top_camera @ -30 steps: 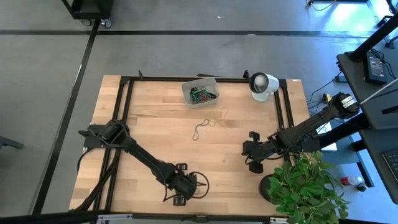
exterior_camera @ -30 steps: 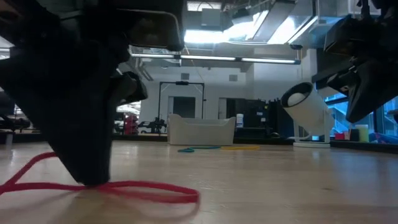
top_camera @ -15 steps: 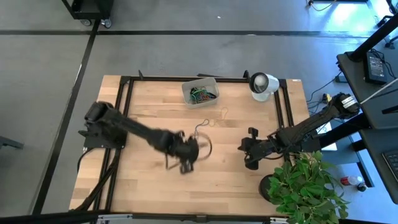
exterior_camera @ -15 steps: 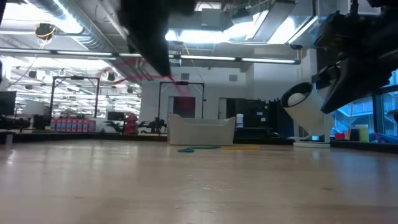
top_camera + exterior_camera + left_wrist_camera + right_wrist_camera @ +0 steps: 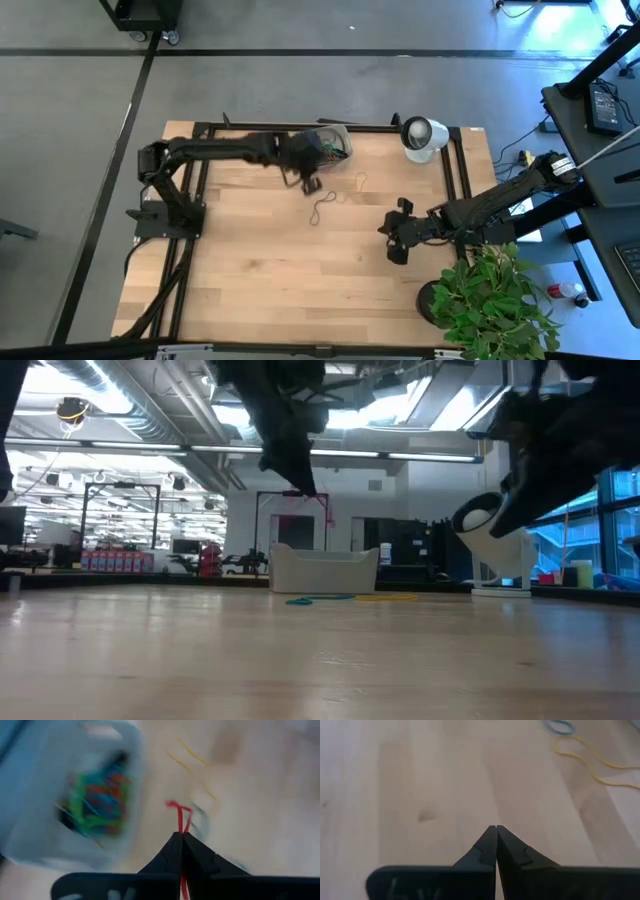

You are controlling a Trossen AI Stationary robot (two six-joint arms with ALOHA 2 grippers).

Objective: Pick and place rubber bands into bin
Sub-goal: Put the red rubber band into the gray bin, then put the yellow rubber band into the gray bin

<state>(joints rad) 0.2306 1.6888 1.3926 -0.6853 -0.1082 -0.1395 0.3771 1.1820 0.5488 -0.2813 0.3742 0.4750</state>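
The left gripper (image 5: pixel 181 836) is clenched on a red rubber band (image 5: pixel 179 815), which pokes out between its pressed fingertips, and it hangs above the table (image 5: pixel 250 260) just beside the bin (image 5: pixel 322 146). The bin sits near the table's far edge and already holds a tangle of green, red and blue bands (image 5: pixel 97 802). A dark band (image 5: pixel 321 208) and a yellow band (image 5: pixel 592 764) lie loose on the wood close to the bin. The right gripper (image 5: pixel 496 831) is clenched on nothing and hovers over bare wood at the right side, near a white round object (image 5: pixel 424 136).
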